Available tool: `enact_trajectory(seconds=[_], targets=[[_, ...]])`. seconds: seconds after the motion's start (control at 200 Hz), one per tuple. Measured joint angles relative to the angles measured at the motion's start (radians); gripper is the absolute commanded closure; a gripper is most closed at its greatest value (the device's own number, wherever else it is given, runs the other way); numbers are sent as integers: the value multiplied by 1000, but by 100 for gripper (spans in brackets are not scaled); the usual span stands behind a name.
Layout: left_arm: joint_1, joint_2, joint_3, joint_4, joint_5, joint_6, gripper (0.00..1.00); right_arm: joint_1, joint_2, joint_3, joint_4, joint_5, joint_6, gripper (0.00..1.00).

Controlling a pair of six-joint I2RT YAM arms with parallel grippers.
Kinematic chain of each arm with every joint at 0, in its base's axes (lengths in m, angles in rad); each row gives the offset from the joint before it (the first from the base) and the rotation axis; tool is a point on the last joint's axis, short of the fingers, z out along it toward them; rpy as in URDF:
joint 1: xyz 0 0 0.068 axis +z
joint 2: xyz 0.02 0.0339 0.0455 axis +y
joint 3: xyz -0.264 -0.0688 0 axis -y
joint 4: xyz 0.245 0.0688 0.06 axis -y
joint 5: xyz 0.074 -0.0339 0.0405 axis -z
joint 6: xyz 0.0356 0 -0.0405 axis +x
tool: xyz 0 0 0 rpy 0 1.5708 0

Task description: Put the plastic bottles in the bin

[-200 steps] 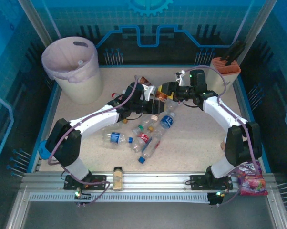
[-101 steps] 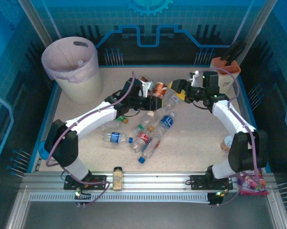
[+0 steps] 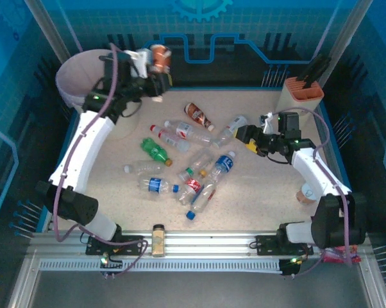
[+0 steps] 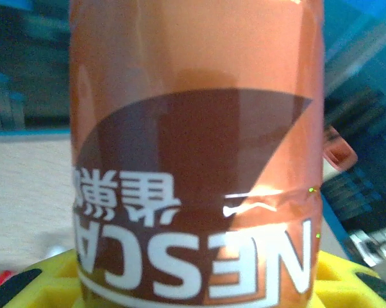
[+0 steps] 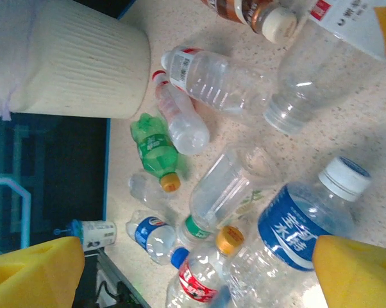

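Top external: left arm (image 3: 84,144) outstretched, bottle (image 3: 159,58) beside bin (image 3: 66,83)

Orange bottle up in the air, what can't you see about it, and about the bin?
- Orange bottle, left wrist view: too close; cap and base cut off by the frame edges.
- Bin, top view: the left gripper and its arm cover part of the opening, so its contents are unclear.

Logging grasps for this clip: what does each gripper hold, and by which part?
Left gripper holds a red-brown bottle by its labelled body. Right gripper is open, holding nothing.
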State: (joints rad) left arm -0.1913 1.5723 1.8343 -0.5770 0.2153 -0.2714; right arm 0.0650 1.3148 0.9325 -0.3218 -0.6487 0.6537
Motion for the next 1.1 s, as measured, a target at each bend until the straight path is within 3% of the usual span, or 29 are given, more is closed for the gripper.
enact_trajectory(seconds=[0.09, 0.54, 0.826, 1.096], targets=[[95, 18, 64, -26, -28, 15, 100, -1, -32, -15, -34, 20, -18, 6], [400, 242, 260, -55, -126, 24, 100, -1, -71, -37, -103, 65, -53, 4], [449, 562, 623, -204, -152, 44, 100, -1, -143, -87, -136, 106, -65, 2], [449, 696, 695, -338, -157, 93, 100, -1, -185, -117, -141, 126, -64, 2]])
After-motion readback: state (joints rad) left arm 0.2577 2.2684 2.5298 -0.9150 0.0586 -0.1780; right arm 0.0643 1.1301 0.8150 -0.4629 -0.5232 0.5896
